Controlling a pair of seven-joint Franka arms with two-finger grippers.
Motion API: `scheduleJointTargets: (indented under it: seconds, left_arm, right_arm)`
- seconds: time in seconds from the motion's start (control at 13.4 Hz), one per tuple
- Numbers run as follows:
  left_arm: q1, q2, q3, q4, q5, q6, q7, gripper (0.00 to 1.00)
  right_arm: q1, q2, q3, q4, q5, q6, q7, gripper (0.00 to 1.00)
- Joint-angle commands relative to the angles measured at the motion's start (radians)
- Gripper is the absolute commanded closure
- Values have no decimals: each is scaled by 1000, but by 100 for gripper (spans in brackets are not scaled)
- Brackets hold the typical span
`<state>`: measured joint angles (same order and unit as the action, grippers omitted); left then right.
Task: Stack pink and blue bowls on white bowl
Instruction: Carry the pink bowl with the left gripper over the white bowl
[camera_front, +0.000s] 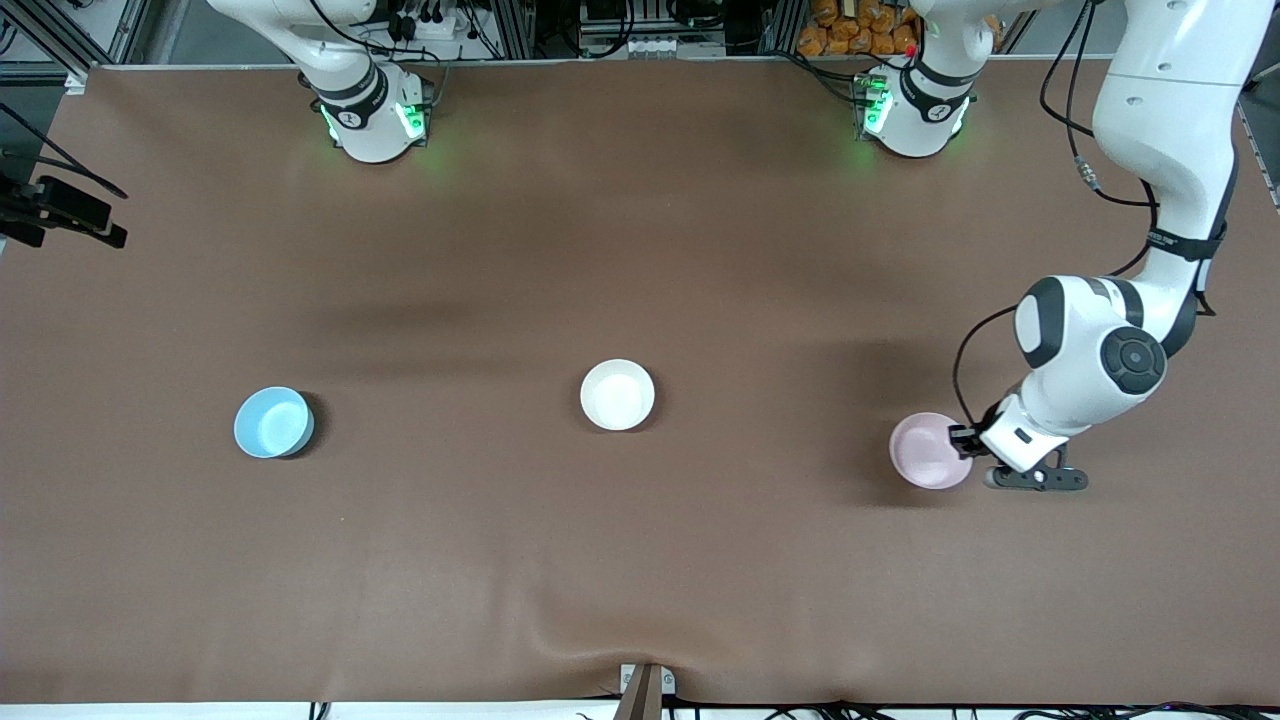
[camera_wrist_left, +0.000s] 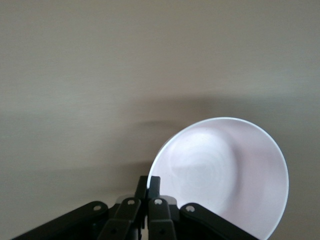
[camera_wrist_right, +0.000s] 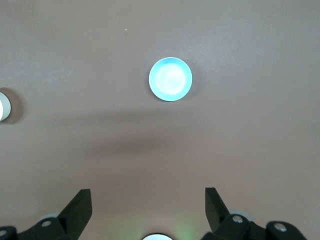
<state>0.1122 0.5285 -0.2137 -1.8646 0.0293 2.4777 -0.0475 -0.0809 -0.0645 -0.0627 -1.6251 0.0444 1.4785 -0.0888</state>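
Pink, pale and glossy, the pink bowl (camera_front: 928, 450) is hanging above the brown table (camera_front: 640, 560) toward the left arm's end, at about three o'clock from the white bowl (camera_front: 617, 395) and well apart from it. The left gripper (camera_front: 962, 438) is pinching its rim: in the left wrist view the two fingers (camera_wrist_left: 148, 186) are standing almost together, with the thin wall of the bowl between them, one finger inside and one outside. The bowl is already off the table.

At about nine o'clock from the white bowl the blue bowl (camera_front: 273, 422) is lying untouched, toward the right arm's end. The right gripper (camera_wrist_right: 147, 202) is hanging high over the table near its own base, with its fingers spread wide and holding nothing; this arm is waiting.

In my judgement the first step is in hand, the taking of the pink bowl. The next move is calling for a carry toward the middle that keeps the bowl level, and a centred lowering into the white bowl before the fingers open.
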Motion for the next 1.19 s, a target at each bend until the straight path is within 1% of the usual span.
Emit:
scheduleJointTargets:
  seconds: [0.0,0.37,0.6,0.82,0.97,1.12]
  left_arm:
    - [6,-28,-81,-2,-81,-26,-46,100]
    - [-26,-16,-191,10,-97,-26,-188,100]
    - [-127,-15,-193,28,-95,-25,-332,100]
    - [-230,11,-188,71,-91,-25,-469,100]
    - [-281,30,-187,96,-85,-20,-547,100]
    - [-319,39,-184,105,-85,-17,-586,100]
  right_arm:
    - [-8,9,11,28,9,-30,12,0]
    - [-5,14,12,28,11,-30,9,0]
    - [-5,17,12,27,11,-26,6,0]
    - [-5,23,12,25,11,-23,4,0]
    - [-7,23,12,25,11,-21,1,0]
    - [-7,26,12,25,11,-21,-2,0]
